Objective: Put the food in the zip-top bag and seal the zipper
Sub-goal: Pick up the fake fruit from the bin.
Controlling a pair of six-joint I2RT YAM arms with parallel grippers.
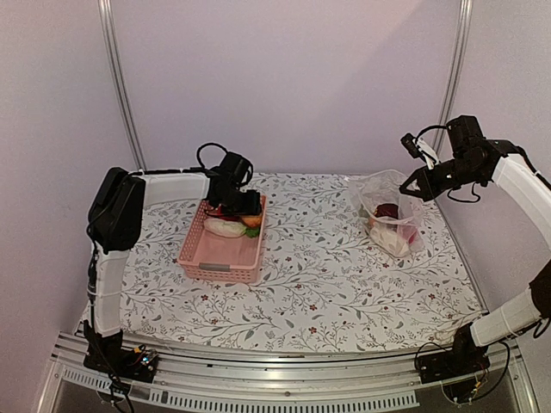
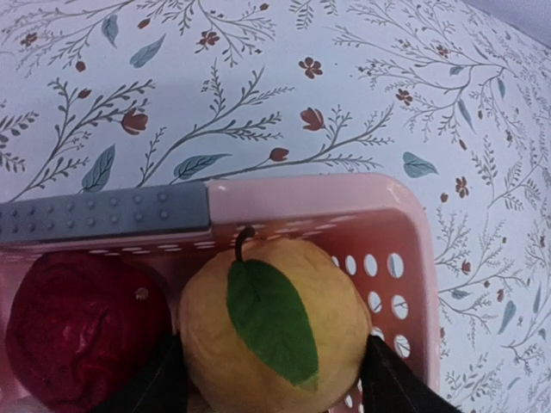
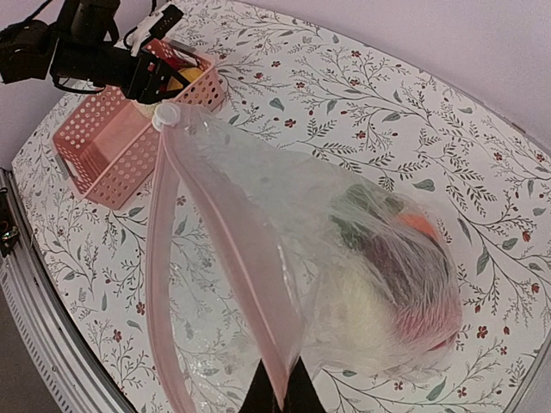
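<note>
Pinching the zipper point(image 3: 228, 249), the right tool point(image 3: 279, 394) holds the zip-top bag point(image 3: 362, 258).

Open clear zip-top bag point(image 1: 379, 191) holds some food point(image 3: 405, 288); yellow fruit point(image 2: 275, 340) and red fruit point(image 2: 82, 335) sit in pink basket point(image 1: 219, 271)

We see a pink basket point(image 1: 215, 268) sitting left of centre on the floral tablecloth point(image 1: 327, 275), with a pale wall point(image 1: 284, 86) behind.
</note>
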